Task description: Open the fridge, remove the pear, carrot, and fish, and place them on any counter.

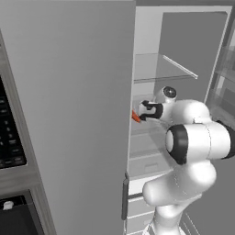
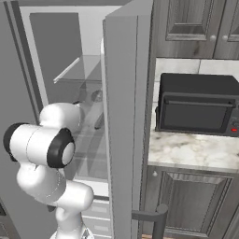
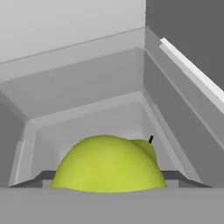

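Fridge (image 1: 69, 114) stands with its right-hand door swung open; the left door is shut and fills the near side of the left base view, its vertical bar handle (image 1: 125, 198) low at the door's edge. White arm reaches into the open compartment at mid height, under a clear shelf (image 1: 158, 69). Gripper (image 1: 142, 111) is at the inner edge of the closed door, pointing left into the fridge. Just past it, a small orange-red piece (image 1: 136, 117) pokes out beside the door edge; smooth and tapered, probably the carrot, though too little shows to be sure. In the hand view the yellow-green pear (image 3: 109, 164) sits close up against the camera, low in the white interior, short dark stem at its upper right, lying between the finger tips. Finger tips show on both sides of the fruit, wide apart; cannot tell whether they touch the pear. To the right of the fridge, marble counter (image 2: 196, 151) carries a dark toaster oven (image 2: 198, 105).
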Robot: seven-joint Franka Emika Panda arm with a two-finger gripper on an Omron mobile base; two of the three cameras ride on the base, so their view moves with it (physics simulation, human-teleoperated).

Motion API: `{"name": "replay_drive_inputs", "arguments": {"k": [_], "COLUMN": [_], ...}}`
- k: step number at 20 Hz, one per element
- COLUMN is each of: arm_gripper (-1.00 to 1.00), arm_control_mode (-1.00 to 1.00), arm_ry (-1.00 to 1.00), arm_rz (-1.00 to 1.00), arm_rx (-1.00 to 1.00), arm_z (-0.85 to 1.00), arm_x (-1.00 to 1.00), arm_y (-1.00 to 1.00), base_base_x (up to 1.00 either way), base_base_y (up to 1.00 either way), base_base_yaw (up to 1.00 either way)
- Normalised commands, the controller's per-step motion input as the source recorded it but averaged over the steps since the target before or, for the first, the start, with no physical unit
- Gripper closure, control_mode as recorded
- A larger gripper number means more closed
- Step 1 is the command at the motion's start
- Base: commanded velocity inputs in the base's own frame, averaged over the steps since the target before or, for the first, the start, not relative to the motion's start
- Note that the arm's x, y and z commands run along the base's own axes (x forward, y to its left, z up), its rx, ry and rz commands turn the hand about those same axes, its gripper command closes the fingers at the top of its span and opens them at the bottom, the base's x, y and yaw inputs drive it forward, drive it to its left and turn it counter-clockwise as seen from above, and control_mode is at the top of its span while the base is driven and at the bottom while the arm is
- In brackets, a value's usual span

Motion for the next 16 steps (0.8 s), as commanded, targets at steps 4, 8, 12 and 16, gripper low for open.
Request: {"name": "replay_drive_inputs", "arguments": {"k": [4,8,12,16], "arm_gripper": [1.00,1.00,1.00,1.00], "arm_control_mode": [-1.00,-1.00,-1.00,-1.00], "arm_ry": [0.00,0.00,0.00,0.00], "arm_rz": [0.00,0.00,0.00,0.04], "arm_rx": [-0.05,-0.10,-0.11,-0.05], "arm_z": [0.41,0.74,0.83,0.82], "arm_x": [-1.00,-1.00,-1.00,-1.00], "arm_y": [0.00,0.02,0.10,0.22], "base_base_x": [0.00,0.00,0.00,0.00], "base_base_y": [0.00,0.00,0.00,0.00], "base_base_yaw": [0.00,0.00,0.00,0.00]}}
